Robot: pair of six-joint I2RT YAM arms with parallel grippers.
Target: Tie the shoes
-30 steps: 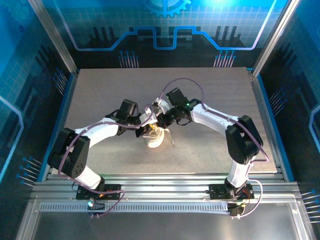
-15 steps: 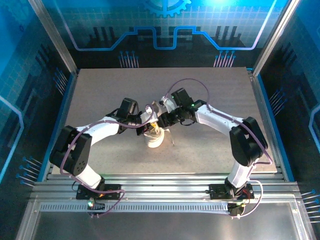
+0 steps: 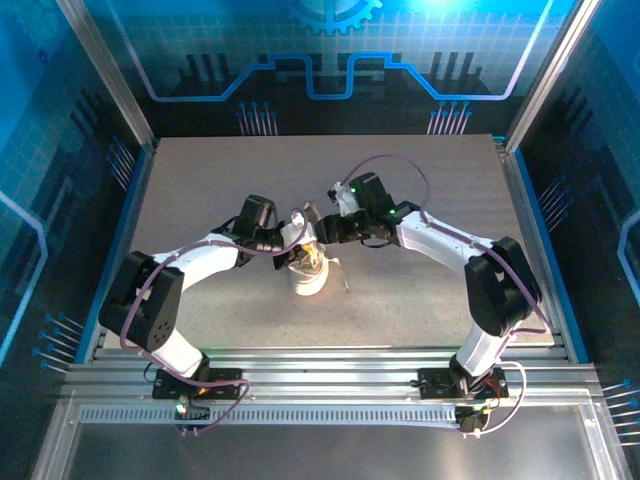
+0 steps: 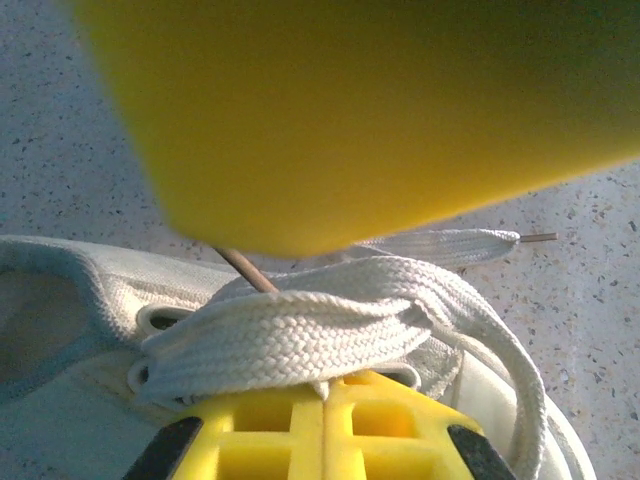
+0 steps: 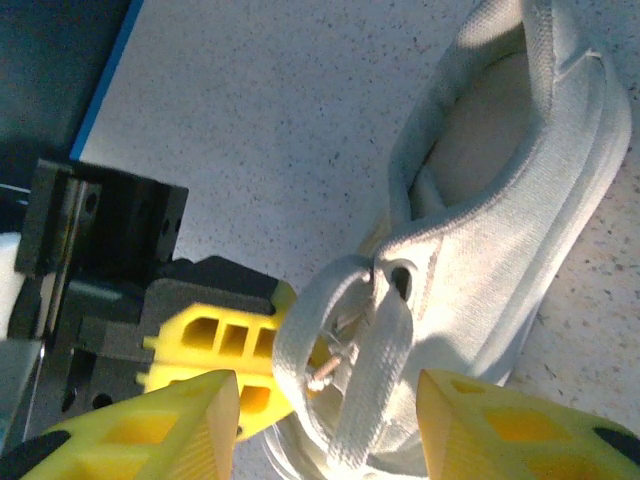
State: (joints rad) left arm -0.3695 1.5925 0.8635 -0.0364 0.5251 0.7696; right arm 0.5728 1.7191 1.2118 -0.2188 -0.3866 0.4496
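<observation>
Left tool [image 3: 298, 240] sits at the top eyelets of the shoe [image 3: 310, 276] with its fingers pressed together. In its own wrist view a bunched loop [image 4: 290, 340] of lace lies straight across the closed tips, so it appears to be pinching that loop. Right tool [image 5: 328, 395] hangs close above with its fingers spread and nothing gripped; the loop stands up in the gap below them. The white shoe rests near the middle of the counter [image 3: 200, 180], between the two arms, and a free lace end [image 4: 440, 243] lies flat on the counter beside it.

My reading is that the bow is being formed: one loop is made and held, and the second strand is not yet taken. The next move probably calls for the right tool to come down on the free lace, close on it cleanly, and lead it around or through the held loop. It must not knock that loop loose or drag the light shoe sideways.
</observation>
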